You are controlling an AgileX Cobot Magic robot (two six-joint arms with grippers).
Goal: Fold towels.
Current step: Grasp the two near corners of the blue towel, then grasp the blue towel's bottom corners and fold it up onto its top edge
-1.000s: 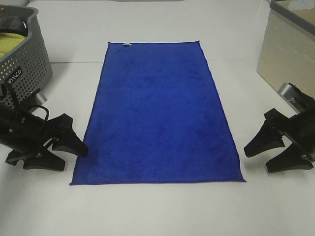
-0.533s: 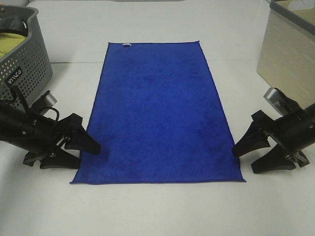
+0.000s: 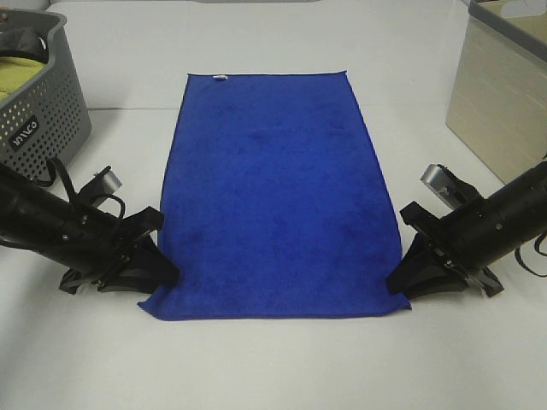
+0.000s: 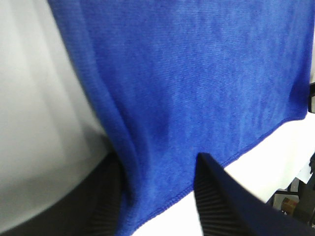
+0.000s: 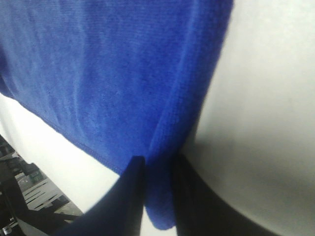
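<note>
The royal-blue towel (image 3: pixel 278 188) lies flat on the white table, long side running away from me, with its white tag (image 3: pixel 220 79) at the far left corner. My left gripper (image 3: pixel 167 275) sits low at the near left corner. In the left wrist view its fingers (image 4: pixel 221 196) straddle a bunched ridge of the towel (image 4: pixel 197 73), shut on it. At the near right corner my right gripper (image 3: pixel 395 284) pinches the towel's edge (image 5: pixel 98 64) between two close fingers (image 5: pixel 130 191). Both near corners are drawn slightly inward.
A grey perforated basket (image 3: pixel 43 120) holding a yellow-green cloth (image 3: pixel 17 73) stands at the far left. A beige bin (image 3: pixel 500 94) stands at the far right. White table (image 3: pixel 273 367) shows in front of the towel.
Both grippers slid inward onto the towel's near corners and closed from wide open. The two near corners shifted toward the middle and bunched slightly.
</note>
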